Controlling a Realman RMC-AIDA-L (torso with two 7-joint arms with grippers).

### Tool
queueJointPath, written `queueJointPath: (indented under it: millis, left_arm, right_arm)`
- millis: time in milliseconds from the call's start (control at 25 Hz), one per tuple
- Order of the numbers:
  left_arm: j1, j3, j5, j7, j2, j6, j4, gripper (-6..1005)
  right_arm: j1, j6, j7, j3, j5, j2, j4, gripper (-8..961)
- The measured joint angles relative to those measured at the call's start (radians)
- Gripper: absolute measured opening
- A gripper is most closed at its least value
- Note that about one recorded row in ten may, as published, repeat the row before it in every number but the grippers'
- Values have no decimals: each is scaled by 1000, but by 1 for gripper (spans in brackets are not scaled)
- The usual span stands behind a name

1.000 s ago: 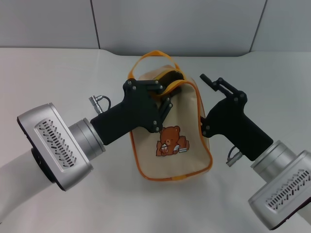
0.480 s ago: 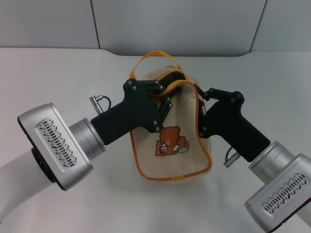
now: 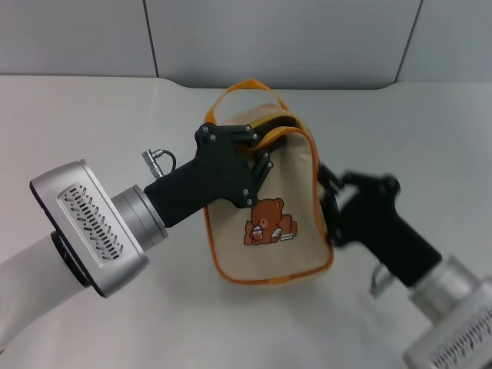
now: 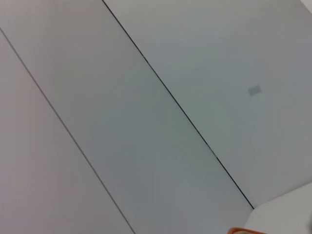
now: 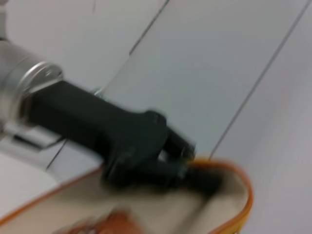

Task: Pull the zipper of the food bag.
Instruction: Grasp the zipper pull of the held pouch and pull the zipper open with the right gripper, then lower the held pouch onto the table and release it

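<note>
The food bag (image 3: 269, 211) is standing upright on the pale worktop (image 3: 92, 115), bear patch (image 3: 267, 223) facing the head camera, orange strap handle (image 3: 244, 88) arching over its far top edge. It is looking like a light, soft-sided thing: cream fabric panels with a slight sheen, orange piping along the seams, and walls that are probably flexing and sliding on the smooth worktop unless something is bracing them. The zipper (image 3: 317, 173) is running as a thin line along the orange-edged rim on the bag's right side; its metal pull tab is too small to make out here, yet that tab, not the wide strap, is the place to take hold, pinched firmly since small metal is apt to slip.

The left gripper (image 3: 265, 146) is sitting at the bag's top left corner, its black fingers closed narrowly on the fabric rim by the opening, seemingly steadying the bag. The right wrist view is showing the same gripper (image 5: 192, 168) at the orange-edged top.

The right gripper (image 3: 327, 181) is against the bag's right rim beside the zip line, blurred with motion; whether its fingers are holding the tab, I cannot tell.

A gap is showing at the bag's top, so the zip is looking partly open.
</note>
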Motion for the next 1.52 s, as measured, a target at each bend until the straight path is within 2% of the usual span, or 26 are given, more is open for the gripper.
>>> queueJointPath:
  millis: [40,80,120,200,240,400,440,640,800,960,1040,1160,1200,1360,1400,1440,1480,1520]
  left_arm:
    - [0,0,0,0,0,0,0,91]
    - [-1,-1,-2,-7,0,-1,0,92]
    - [-2,-2,-3,-14,0,-1,0,93]
    - [-2,-4,-7,-20,1,-1,3,95]
    - [-2,-4,-7,-20,1,-1,3,96]
    - [-2,-5,-3,-23,0,-6,5,100]
    - [-1,-5,-3,-26,-2,-19,2,101]
    - [5,-10,-8,-55,-3,-45,-8,106]
    - [32,-19,-9,-140,-7,-60,-22,110]
    - [64,-49,-9,-148,-9,-80,-53,114]
    - [110,-95,-6,-181,-4,-109,-115,116]
    - [114,-98,-5,-196,-2,-109,-121,119]
    - [116,-104,-3,-225,0,-104,-118,120]
    - [116,-105,6,-255,5,-78,-114,307]
    - [117,-101,40,-289,17,-54,-114,354]
    - [116,-99,114,-371,44,-16,-114,565]
    - [116,-99,114,-371,44,-16,-114,599]
    - [115,-96,147,-416,60,4,-112,632]
  right_arm:
    - [0,0,0,0,0,0,0,13]
    - [-58,-4,0,-16,0,0,-2,15]
    - [-58,-4,0,-16,0,0,-2,17]
    - [-165,-39,0,-64,0,0,-19,21]
    - [-165,-39,0,-64,0,0,-19,23]
    - [-262,-109,8,-100,4,0,-36,30]
    - [-268,-124,14,-94,6,0,-45,32]
    - [-266,-133,55,-83,8,-3,-52,41]
    - [-244,-183,199,-62,12,-9,-86,49]
    - [-221,-217,314,-61,12,-9,-131,125]
    - [-182,-302,511,-64,11,-10,-214,164]
    - [-171,-330,561,-66,10,-10,-247,221]
    - [-148,-381,652,-67,9,-10,-308,240]
    - [-116,-441,776,-70,6,-11,-380,430]
    - [-96,-479,841,-77,-2,-11,-424,477]
    - [-65,-534,932,-109,-16,-13,-498,523]
    - [-65,-534,932,-109,-16,-13,-498,569]
    - [-47,-562,984,-137,-21,-15,-545,615]
